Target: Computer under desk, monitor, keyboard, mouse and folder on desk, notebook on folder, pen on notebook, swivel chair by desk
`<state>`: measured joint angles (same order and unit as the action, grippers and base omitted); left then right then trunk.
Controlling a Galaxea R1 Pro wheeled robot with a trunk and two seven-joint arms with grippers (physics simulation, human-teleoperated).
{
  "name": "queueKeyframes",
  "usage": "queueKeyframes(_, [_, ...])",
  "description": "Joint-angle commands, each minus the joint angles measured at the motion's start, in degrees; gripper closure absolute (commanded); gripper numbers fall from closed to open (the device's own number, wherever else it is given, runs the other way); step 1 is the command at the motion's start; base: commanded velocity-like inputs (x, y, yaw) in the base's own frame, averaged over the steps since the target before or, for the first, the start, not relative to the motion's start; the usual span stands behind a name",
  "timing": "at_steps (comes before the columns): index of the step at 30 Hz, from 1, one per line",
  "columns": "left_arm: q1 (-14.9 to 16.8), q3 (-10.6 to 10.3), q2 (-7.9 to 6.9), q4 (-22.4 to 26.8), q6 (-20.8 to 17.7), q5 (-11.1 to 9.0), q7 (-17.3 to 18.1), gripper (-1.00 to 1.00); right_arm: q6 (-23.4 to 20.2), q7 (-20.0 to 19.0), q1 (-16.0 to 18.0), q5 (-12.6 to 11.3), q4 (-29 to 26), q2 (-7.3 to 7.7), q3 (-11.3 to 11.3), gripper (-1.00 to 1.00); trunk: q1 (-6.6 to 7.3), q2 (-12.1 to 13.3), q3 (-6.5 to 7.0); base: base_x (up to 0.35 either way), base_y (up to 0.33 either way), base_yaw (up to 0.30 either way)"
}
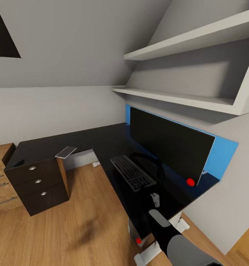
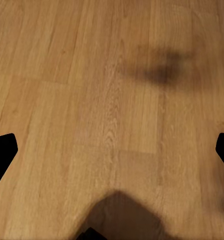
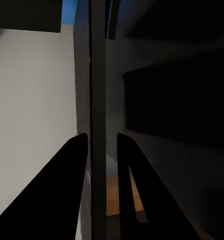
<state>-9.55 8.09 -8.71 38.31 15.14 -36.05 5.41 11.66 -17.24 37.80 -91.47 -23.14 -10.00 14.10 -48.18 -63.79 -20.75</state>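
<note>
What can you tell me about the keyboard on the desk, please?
The keyboard is slim and full-size, with a dark grey frame and black keys, plastic by its look. It lies flat on the glossy black desk, in front of the monitor and beside its curved stand. It lies at an angle to the desk's front edge. No tool touches it.

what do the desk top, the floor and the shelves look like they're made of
Desk: glossy black top, lacquer or glass by its look, since it mirrors the monitor. Floor: light wood planks with visible grain and seams, possibly laminate. Shelves: matte white boards, probably painted; no grain shows.
</note>
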Motion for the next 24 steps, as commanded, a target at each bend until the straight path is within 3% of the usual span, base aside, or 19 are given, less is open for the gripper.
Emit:
queueKeyframes(1, [-0.03, 0.11, 0.01, 0.04, -0.02, -0.60, 0.48, -1.00, 0.38, -0.03, 0.08, -0.65, 0.11, 0.00, 0.40, 1.00, -0.01, -0.04, -0.05, 0.000, 0.000, 0.000])
queueKeyframes(24, [-0.03, 0.00, 0.01, 0.09, -0.11, -0.69, 0.56, -1.00, 0.38, 0.10, 0.08, -0.64, 0.11, 0.00, 0.29, 1.00, -0.01, -0.04, -0.05, 0.014, -0.049, 0.000])
